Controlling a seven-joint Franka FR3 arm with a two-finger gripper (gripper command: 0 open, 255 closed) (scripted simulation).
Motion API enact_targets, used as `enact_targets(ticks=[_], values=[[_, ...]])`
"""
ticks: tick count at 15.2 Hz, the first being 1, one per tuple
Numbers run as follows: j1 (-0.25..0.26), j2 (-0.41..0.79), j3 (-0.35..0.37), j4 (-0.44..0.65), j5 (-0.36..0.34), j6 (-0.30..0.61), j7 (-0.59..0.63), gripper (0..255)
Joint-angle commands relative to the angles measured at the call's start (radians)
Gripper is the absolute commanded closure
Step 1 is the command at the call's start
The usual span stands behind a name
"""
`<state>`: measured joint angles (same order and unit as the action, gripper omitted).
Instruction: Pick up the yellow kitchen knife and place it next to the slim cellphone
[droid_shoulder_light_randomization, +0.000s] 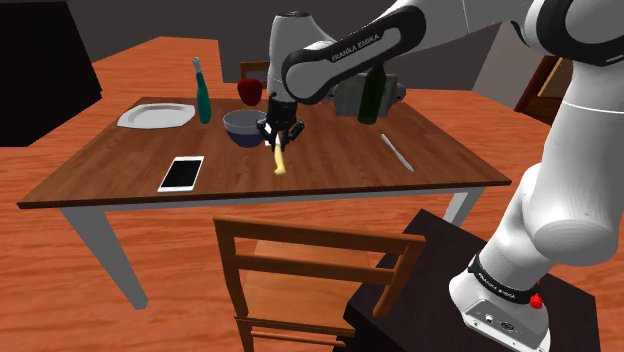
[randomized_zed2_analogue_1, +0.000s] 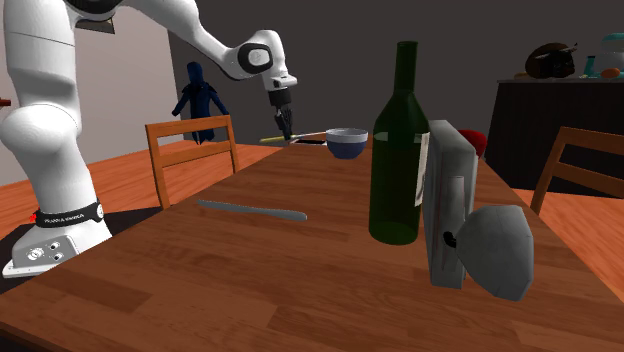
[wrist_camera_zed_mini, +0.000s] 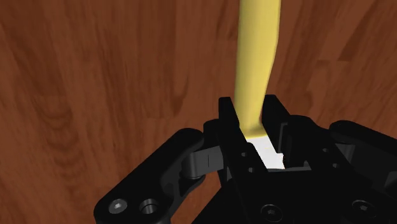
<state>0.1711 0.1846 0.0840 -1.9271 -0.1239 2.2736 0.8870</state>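
Above the table (droid_shoulder_light_randomization: 340, 175), near the bowl (droid_shoulder_light_randomization: 243, 127): gripper (droid_shoulder_light_randomization: 276, 140) jaws closed on the yellow knife (droid_shoulder_light_randomization: 279, 160), pinching where yellow handle meets white blade, handle sticking out roughly level. Judged light, rigid, smooth; may pivot in this end grip. Cellphone (droid_shoulder_light_randomization: 181, 173) lies apart, toward the shoulder view's left.

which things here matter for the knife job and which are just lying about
In the job: yellow knife, clasped in the gripper; cellphone.
Lying about: plate, teal bottle, bowl, dark green bottle, grey utensil, chair.
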Motion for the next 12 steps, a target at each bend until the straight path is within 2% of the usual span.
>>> enact_targets(ticks=[1, 12], values=[[0.002, 0.01, 0.0, -0.013, -0.004, 0.022, 0.008, 255], [0.005, 0.073, -0.006, -0.066, -0.024, 0.138, 0.029, 255]])
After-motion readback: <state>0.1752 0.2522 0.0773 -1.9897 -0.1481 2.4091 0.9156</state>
